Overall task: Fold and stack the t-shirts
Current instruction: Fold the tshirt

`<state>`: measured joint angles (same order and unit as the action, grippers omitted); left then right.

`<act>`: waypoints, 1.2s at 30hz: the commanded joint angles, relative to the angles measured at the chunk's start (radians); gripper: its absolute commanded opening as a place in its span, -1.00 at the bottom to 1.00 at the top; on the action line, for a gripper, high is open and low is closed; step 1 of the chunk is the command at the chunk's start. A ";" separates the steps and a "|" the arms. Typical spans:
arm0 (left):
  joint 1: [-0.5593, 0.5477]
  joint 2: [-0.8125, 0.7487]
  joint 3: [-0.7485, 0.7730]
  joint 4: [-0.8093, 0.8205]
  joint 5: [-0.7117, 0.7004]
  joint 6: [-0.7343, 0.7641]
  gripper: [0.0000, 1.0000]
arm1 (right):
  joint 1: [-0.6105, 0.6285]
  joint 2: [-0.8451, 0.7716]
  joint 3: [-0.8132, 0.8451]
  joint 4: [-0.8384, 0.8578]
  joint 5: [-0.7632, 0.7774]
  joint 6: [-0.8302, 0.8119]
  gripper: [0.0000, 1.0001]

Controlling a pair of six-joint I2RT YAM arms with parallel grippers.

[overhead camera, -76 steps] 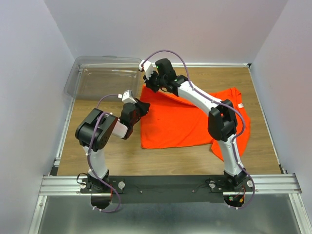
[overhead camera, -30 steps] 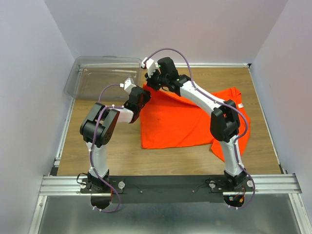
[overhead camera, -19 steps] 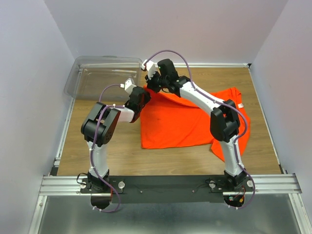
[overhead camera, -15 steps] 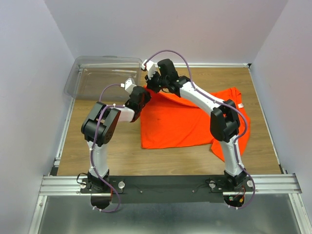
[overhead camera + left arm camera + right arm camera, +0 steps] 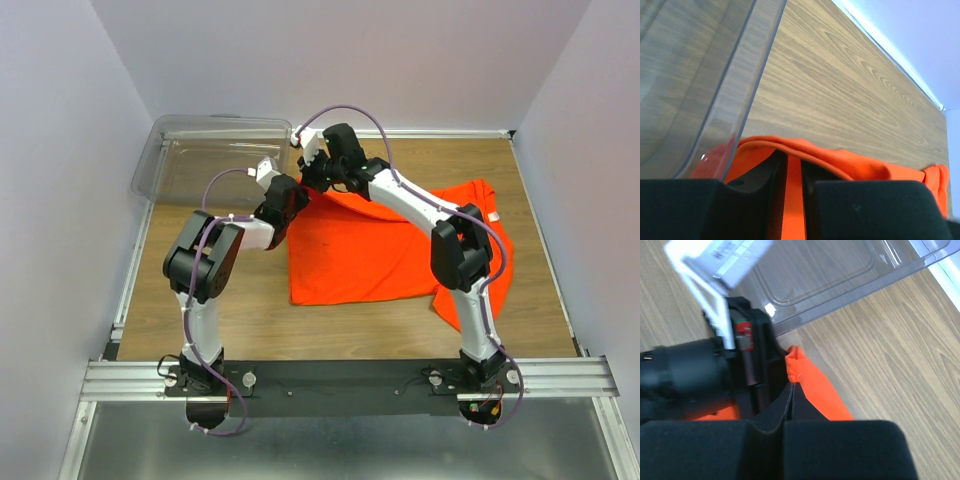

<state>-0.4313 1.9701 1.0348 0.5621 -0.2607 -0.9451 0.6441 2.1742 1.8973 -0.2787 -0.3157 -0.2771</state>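
Gripping the orange t-shirt at its far corner, my left jaws and right jaws both clamp its fabric.

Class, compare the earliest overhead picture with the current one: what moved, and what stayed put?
The left gripper moved farther from the bases along the left edge of the t-shirt to its far-left corner, beside the right gripper; orange fabric now sits between its fingers. The right gripper kept its pinch on that corner; the t-shirt and the clear bin stayed put.
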 commanded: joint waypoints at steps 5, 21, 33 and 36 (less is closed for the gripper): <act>0.006 -0.183 -0.154 0.009 0.040 0.068 -0.46 | -0.004 -0.004 0.005 0.016 -0.016 0.018 -0.99; 0.022 -0.851 -0.531 -0.042 -0.038 0.183 -0.25 | -0.001 0.056 0.040 0.015 -0.053 0.047 -0.99; 0.085 -1.290 -0.680 -0.289 -0.046 0.207 -0.16 | -0.001 0.160 0.172 0.018 0.059 0.084 -0.99; 0.088 -1.369 -0.716 -0.341 -0.046 0.200 -0.16 | -0.003 0.162 0.183 0.016 0.058 0.088 -0.99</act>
<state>-0.3523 0.6796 0.3576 0.3336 -0.2733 -0.7563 0.6441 2.3127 2.0315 -0.2783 -0.2882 -0.2123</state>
